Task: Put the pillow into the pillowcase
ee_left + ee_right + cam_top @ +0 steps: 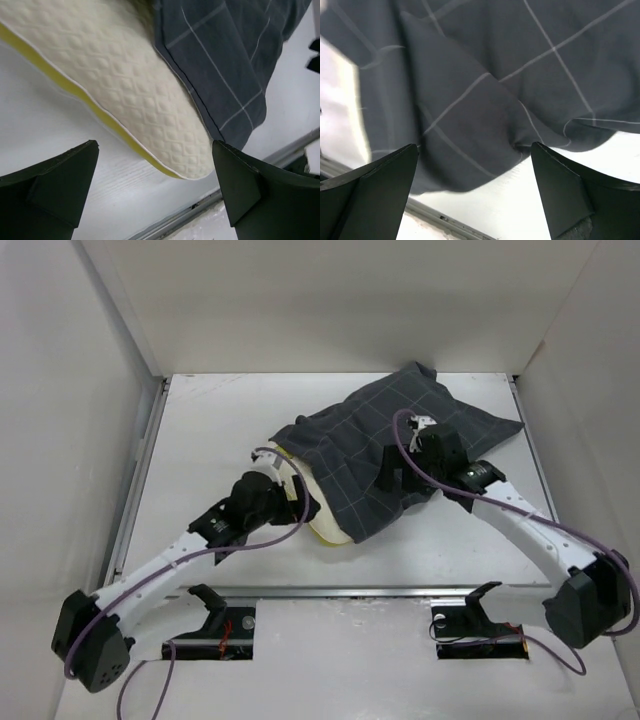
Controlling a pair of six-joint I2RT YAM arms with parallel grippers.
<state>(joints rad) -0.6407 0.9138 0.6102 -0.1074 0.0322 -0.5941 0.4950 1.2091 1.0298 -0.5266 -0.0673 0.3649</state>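
- Pillow [322,518]: cream, quilted in small raised diamonds, with a yellow side band edged in white piping; lies near the middle of the table [210,430], mostly under the cover
- Pillowcase [410,430]: dark charcoal cloth with thin pale grid lines, rumpled; covers the far and right part of the pillow and leaves the near-left end and one rounded corner bare; loose far end spreads on the table toward the back right
- Hemmed edge of the pillowcase runs slantwise across the quilted top, seen close in the left wrist view
- Left gripper [303,502]: fingers apart, nothing clamped; sits at the bare near-left end of the pillow, with the rounded corner framed between the fingertips in its own view; contact with the pillow not determinable
- Right gripper [392,470]: fingers spread wide, nothing clamped; poised over the right side of the pillowcase, above a fold in the cloth close to its near edge
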